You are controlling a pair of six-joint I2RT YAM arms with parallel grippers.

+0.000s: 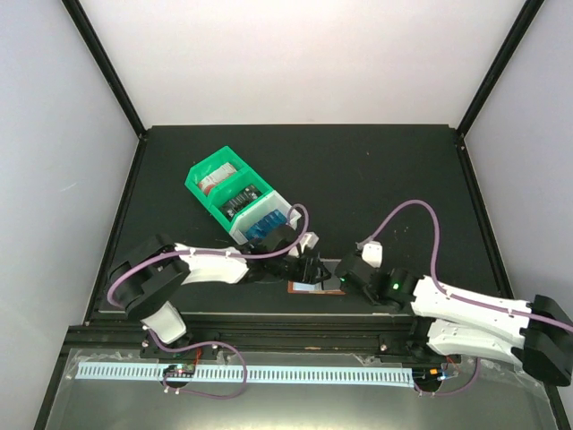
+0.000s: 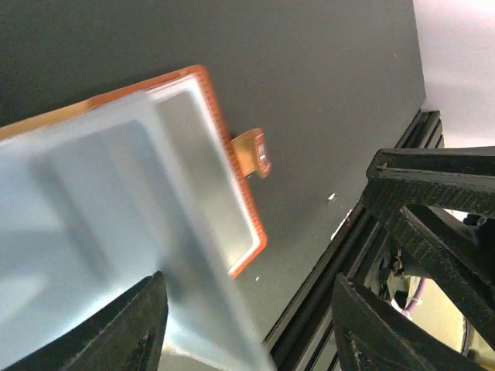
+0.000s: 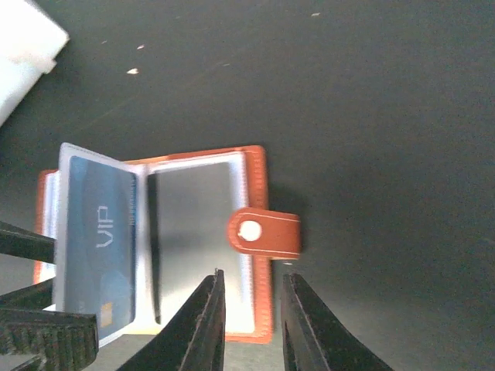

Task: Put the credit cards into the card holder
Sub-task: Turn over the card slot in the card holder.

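Top view, holder: the card holder [image 1: 309, 288] is lying on the black table [image 1: 403, 179] near its front edge, between the two gripper tips.
Top view, left arm: the left gripper [image 1: 313, 267] is reaching in from the left and hanging over the holder's far side. Its finger spread is too small to read here.
Top view, right arm: the right gripper [image 1: 347, 274] is pointing in from the right, just beside the holder.
Top view, bins: a green bin [image 1: 208, 175] and a white bin [image 1: 288, 213] are sitting end to end behind the left gripper. Their contents are too small to name.
Left wrist view, fingers: the left fingers [image 2: 116, 332] are standing wide apart and pinching nothing.
Left wrist view, holder: it is lying open below, showing its orange-brown border and snap tab [image 2: 255, 152]. A blurred clear pocket leaf [image 2: 93, 216] is standing up close to the camera. Whether it is touching a finger I cannot tell.
Right wrist view, fingers: the right fingers [image 3: 205, 325] are standing narrowly parted over the holder's near edge, just below the snap tab, clamping nothing.
Right wrist view, card: a blue card [image 3: 100, 239] marked VIP is sitting in a clear pocket on the holder's left half, with the left gripper's black fingers showing beside it at lower left.
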